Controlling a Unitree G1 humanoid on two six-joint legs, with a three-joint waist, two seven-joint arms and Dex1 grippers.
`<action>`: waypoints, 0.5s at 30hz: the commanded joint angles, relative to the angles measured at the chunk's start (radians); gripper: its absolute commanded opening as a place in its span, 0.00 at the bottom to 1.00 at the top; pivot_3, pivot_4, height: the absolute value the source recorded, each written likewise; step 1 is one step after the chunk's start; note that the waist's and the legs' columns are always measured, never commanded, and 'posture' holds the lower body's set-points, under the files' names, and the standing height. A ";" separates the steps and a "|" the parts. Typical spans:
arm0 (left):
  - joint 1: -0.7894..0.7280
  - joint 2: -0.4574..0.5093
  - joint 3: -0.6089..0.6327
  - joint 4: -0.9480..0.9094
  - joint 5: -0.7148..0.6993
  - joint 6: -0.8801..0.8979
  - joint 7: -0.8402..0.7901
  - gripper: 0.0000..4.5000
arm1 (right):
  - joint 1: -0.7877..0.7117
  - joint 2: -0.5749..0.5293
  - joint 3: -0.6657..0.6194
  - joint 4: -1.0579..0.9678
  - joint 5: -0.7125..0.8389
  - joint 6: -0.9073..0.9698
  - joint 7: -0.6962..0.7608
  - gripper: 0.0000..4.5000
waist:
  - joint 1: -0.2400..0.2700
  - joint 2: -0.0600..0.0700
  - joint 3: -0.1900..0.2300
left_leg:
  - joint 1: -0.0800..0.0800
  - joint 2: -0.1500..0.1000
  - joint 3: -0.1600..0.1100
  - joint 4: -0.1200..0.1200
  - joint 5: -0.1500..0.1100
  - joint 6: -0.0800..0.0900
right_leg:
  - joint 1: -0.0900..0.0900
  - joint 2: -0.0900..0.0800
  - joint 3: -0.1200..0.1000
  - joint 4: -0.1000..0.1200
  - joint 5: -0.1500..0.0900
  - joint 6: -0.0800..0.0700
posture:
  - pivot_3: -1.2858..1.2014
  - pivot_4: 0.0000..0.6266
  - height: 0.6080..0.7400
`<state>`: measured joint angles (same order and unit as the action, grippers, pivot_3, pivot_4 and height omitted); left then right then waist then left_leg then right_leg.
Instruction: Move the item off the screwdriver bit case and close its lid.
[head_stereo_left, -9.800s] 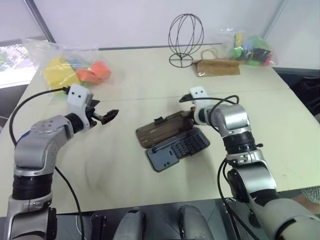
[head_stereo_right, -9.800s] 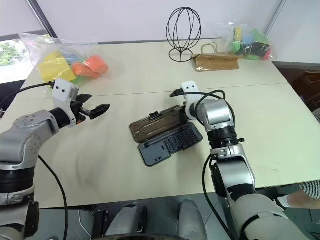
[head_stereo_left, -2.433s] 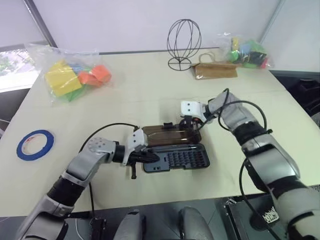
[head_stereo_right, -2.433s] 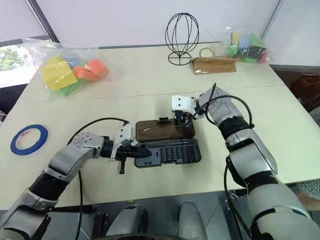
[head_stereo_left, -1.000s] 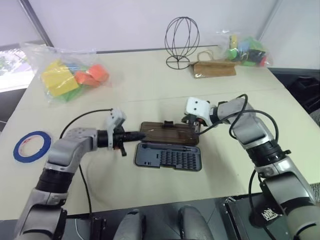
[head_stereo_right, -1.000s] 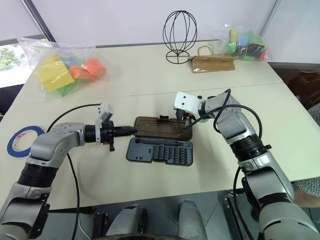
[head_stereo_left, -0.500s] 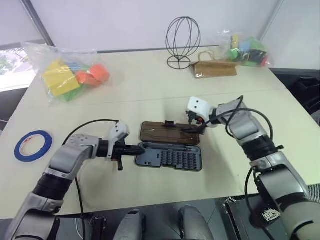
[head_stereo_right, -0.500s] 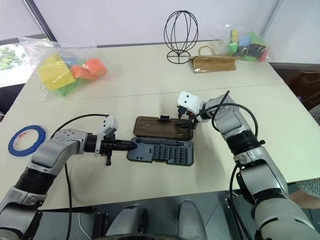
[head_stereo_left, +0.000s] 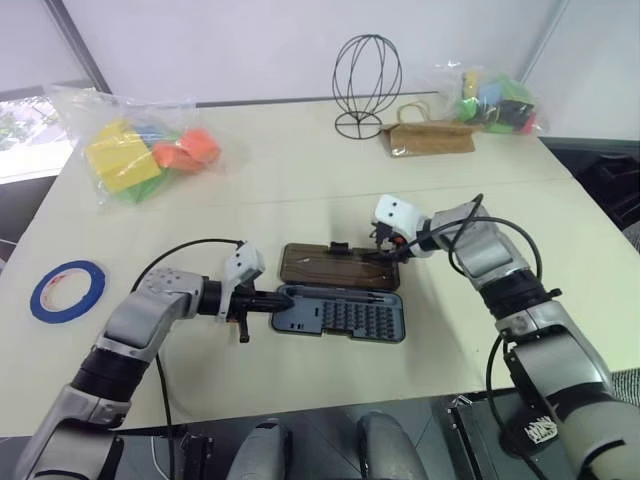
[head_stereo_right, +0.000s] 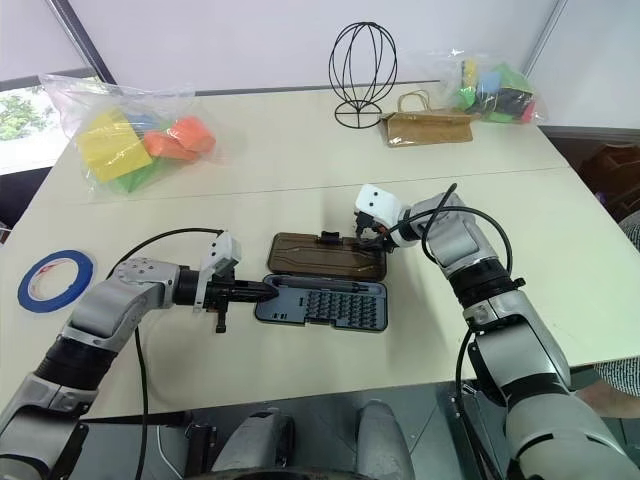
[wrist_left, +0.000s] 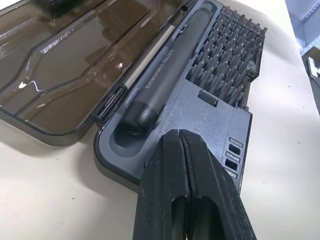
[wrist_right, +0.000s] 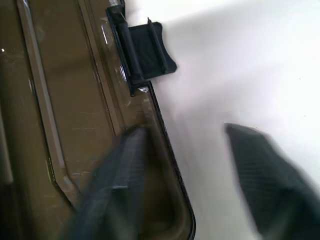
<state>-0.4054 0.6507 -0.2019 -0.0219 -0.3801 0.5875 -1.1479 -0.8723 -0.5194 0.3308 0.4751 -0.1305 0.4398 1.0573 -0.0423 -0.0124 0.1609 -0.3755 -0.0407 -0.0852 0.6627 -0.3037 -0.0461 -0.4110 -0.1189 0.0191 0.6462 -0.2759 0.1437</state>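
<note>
Left gripper (head_stereo_left: 272, 298), closed and empty, braces the screwdriver bit case (head_stereo_left: 340, 315) while the parted right gripper (head_stereo_left: 385, 253) straddles the lid (head_stereo_left: 335, 265) edge.

Even, bright daylight on my table (head_stereo_left: 300, 180); soft shadows lie under my arms. My right gripper (wrist_right: 200, 185) appears motion-blurred; glare streaks the lid (wrist_left: 75, 70).

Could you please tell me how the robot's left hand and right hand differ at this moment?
The left hand has its fingers shut together, while the right hand has its fingers spread apart. The left hand rests its tips on the end of the screwdriver bit case, whereas the right hand straddles the far edge of the open lid. Both hold nothing and sit low at the case.
</note>
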 joint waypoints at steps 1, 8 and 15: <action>0.018 0.002 -0.010 -0.016 0.015 -0.004 0.006 0.00 | -0.007 -0.002 0.010 0.020 -0.009 -0.006 0.010 0.11 | 0.000 0.000 0.000 | 0.000 0.000 0.000 0.000 0.000 0.000 | 0.000 0.000 0.000 0.000 0.000 0.000 | 0.52 0.24 1.00; 0.011 -0.003 -0.007 -0.007 0.018 -0.011 0.009 0.00 | 0.011 -0.010 0.037 0.004 -0.025 -0.024 0.046 0.01 | -0.001 0.000 -0.001 | 0.002 0.000 -0.001 0.000 -0.002 0.004 | 0.002 0.001 0.000 0.000 0.000 0.000 | 0.52 0.24 1.00; 0.007 -0.010 -0.005 -0.001 0.018 -0.014 0.016 0.00 | 0.011 -0.014 0.039 -0.048 -0.045 -0.118 0.040 0.01 | -0.001 0.000 -0.001 | 0.002 0.000 -0.001 0.000 -0.002 0.004 | 0.002 0.001 0.000 0.000 0.000 0.000 | 0.52 0.24 1.00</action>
<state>-0.3969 0.6419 -0.2025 -0.0226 -0.3787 0.5775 -1.1407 -0.8693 -0.5336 0.3534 0.4640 -0.1653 0.3742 1.1059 -0.0430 -0.0126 0.1601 -0.3735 -0.0403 -0.0857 0.6631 -0.3057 -0.0426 -0.4090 -0.1184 0.0187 0.6464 -0.2759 0.1436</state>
